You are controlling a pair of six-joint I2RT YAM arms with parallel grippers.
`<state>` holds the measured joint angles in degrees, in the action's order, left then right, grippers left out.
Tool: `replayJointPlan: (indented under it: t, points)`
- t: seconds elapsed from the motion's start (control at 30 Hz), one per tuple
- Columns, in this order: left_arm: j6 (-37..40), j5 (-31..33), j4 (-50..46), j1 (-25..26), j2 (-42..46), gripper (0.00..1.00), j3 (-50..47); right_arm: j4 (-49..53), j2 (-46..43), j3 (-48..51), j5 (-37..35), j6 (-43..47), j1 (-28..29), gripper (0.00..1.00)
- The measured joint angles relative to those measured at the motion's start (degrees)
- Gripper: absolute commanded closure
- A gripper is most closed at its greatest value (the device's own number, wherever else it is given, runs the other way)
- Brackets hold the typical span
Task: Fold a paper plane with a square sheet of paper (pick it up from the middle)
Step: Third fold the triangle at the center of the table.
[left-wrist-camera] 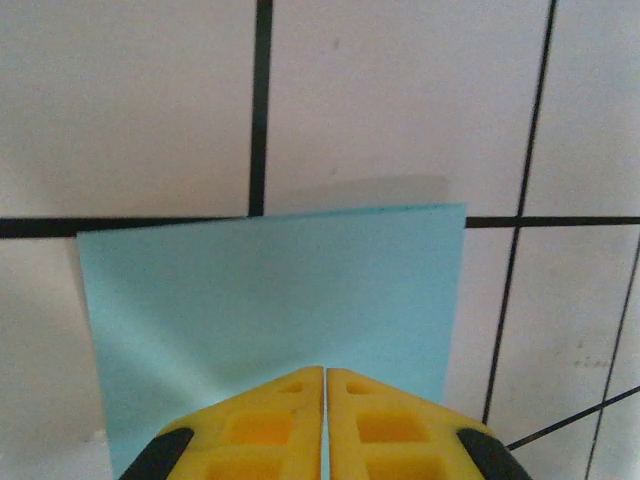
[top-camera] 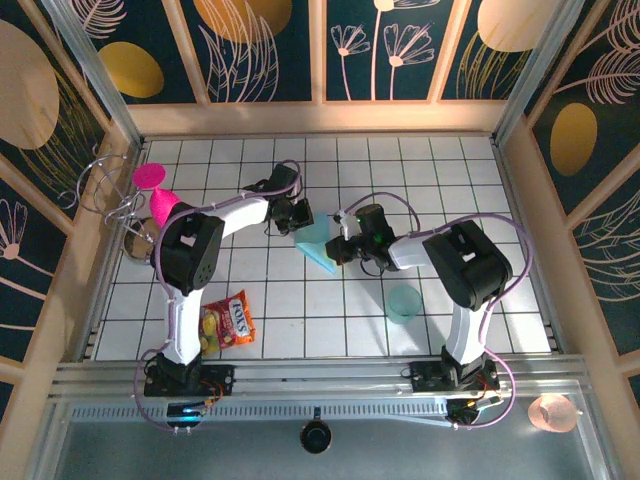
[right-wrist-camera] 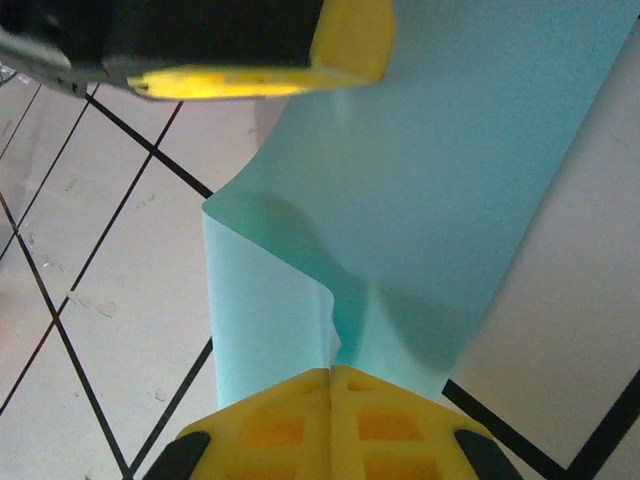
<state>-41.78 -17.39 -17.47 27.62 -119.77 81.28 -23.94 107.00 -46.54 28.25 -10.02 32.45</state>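
**Both hands pinched on the blue sheet, paper strung between them**

I have the thin, matte light-blue sheet of paper [top-camera: 318,247] held over the middle of the white tiled desk [top-camera: 480,180], caught between the two arms. The left hand [left-wrist-camera: 325,372] is clenched on one edge; from its wrist camera the sheet runs flat and straight away from the yellow fingertips, and a faint shadow on the tiles beyond suggests it hangs just off the desk. The right hand [right-wrist-camera: 330,372] is clenched on the opposite side, and there the paper buckles into a soft curl right at the fingers.

What matters for the next move, as I read it, is that the sheet lies between the hands. In the overhead view it runs on a slant from the left hand at the upper left to the right hand at the lower right. Neither arm is nearer; each owns one end. The slack sits on the right hand's side, so I judge a clean crease needs the hands drawn apart along that slant first. The round translucent teal cup [top-camera: 405,303] stands well apart, nearer the right arm's base.
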Motion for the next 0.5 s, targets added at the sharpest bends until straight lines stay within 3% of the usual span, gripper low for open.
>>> replayJointPlan:
  t: [0.5]
  points:
    - [1.7, 0.4, -1.9, 0.0, -1.2, 0.92, -0.1, 0.0, 0.2, 0.0, -1.7, 0.0, -0.2, 1.0]
